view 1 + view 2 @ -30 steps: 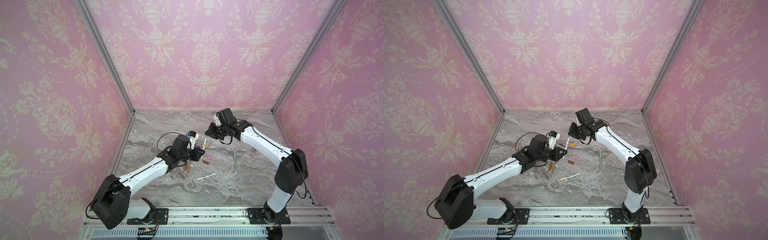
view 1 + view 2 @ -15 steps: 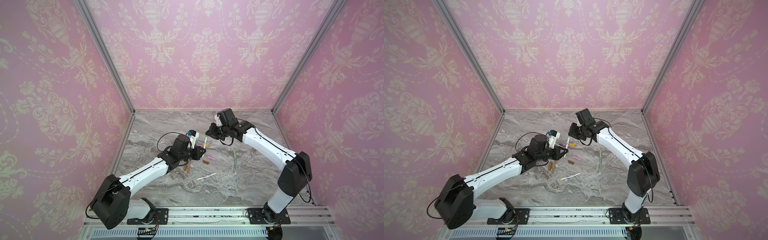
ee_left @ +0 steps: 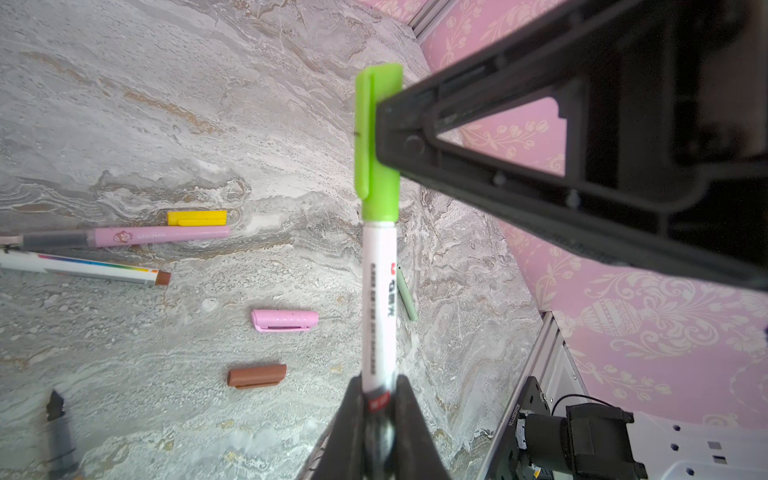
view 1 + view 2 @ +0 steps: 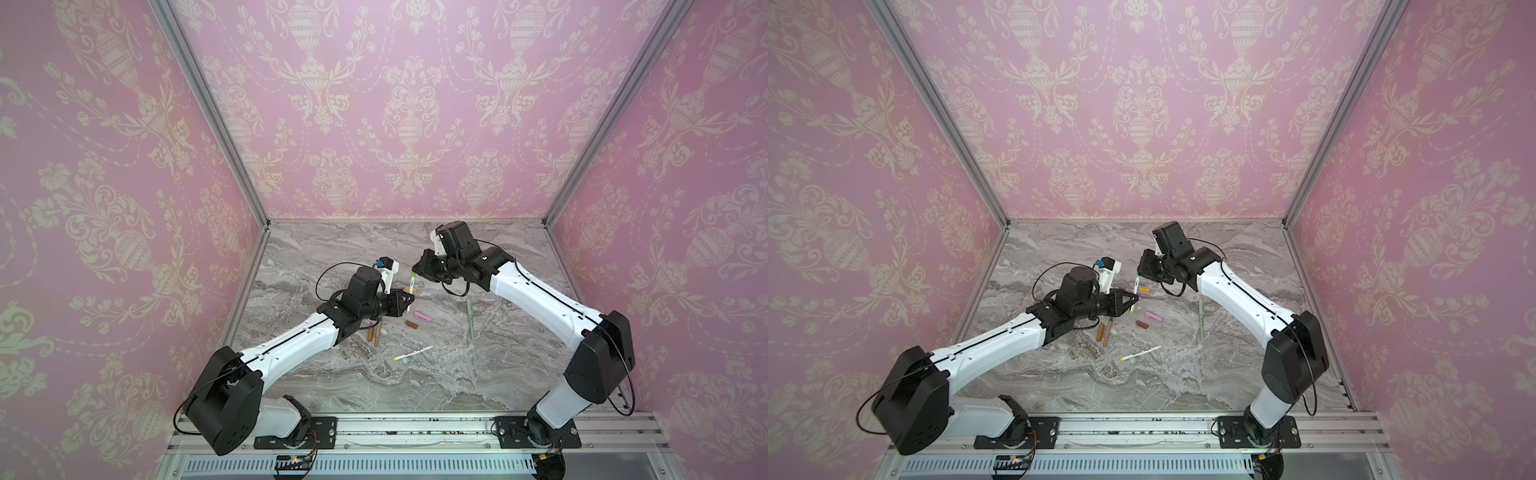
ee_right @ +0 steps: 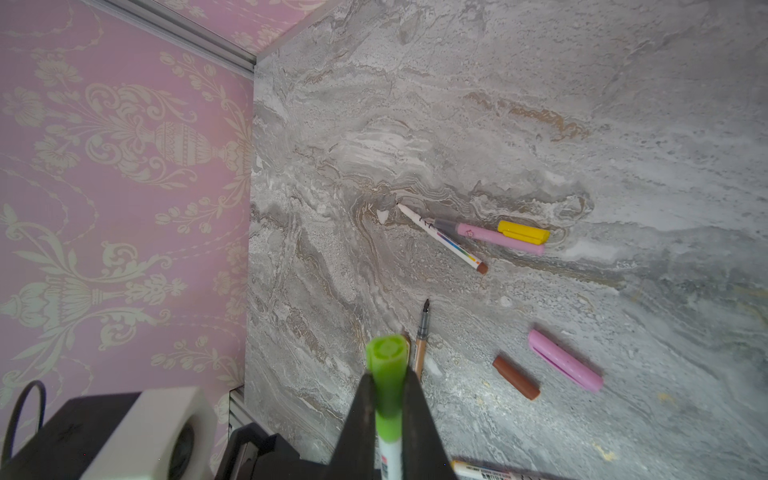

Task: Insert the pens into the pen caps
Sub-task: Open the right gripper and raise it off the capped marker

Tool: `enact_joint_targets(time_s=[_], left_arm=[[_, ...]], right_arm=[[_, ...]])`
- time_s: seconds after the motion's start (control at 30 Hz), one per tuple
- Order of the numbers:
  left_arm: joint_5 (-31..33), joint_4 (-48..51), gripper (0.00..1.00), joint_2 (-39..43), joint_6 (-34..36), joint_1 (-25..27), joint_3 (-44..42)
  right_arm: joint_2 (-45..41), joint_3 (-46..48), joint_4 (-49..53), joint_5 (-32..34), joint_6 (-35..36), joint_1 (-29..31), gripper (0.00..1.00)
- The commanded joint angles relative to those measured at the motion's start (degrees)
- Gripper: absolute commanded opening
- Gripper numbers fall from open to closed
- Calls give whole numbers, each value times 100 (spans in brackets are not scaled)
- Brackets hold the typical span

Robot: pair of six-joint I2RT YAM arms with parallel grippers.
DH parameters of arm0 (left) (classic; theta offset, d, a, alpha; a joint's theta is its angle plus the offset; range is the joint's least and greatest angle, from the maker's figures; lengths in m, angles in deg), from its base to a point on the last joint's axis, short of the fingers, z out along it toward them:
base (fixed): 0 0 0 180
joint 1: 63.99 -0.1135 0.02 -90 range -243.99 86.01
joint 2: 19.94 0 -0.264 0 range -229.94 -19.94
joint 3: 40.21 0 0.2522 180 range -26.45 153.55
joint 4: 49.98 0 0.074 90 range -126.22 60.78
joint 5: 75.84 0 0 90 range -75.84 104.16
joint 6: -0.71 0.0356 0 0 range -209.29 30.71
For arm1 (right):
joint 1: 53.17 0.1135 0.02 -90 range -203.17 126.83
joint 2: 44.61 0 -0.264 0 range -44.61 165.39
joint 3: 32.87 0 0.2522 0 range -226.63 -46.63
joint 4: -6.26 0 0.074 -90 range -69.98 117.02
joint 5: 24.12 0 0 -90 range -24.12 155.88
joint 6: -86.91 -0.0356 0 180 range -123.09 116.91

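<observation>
A white pen [image 3: 377,291] is held up off the marble by my left gripper [image 3: 378,386], which is shut on its lower barrel. A bright green pen cap [image 3: 376,166] sits over the pen's far end. My right gripper [image 5: 388,386] is shut on that green cap [image 5: 388,361], its black finger [image 3: 498,137] pressed against the cap's side. In both top views the two grippers [image 4: 409,301] [image 4: 417,272] meet at this pen [image 4: 411,286] over the middle of the table. On the marble lie a pink pen [image 3: 145,237], a yellow cap [image 3: 197,217], a pink cap [image 3: 284,321] and a brown cap [image 3: 257,376].
A white pen with a brown end [image 5: 444,239] lies across the pink pen. A tan pen [image 4: 377,334] lies under the left forearm, a sage pen [image 4: 469,318] to the right, and a white pen with a yellow end [image 4: 413,353] nearer the front rail. Pink walls close three sides.
The right arm's elbow has shifted slightly down and outward. Both grippers stay shut, and the pen and cap have hardly moved.
</observation>
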Motion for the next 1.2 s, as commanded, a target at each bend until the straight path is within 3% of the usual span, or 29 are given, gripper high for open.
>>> enact_joint_targets(time_s=[0.0,0.2,0.4,0.6,1.17], left_arm=[[234,-400,0,-92,297,-30,490],[76,-334,0,-169,522,-34,595],[-333,193,0,41,1007,-29,194],[-728,436,0,213,1274,-28,-92],[-1044,-149,0,234,1013,-33,-112]], right_arm=[[-158,212,412,-639,65,319,0],[-320,127,424,-554,131,282,0],[-652,-337,568,-396,359,-195,33],[-869,-557,642,-555,609,-595,52],[-80,-610,699,-911,708,-476,54]])
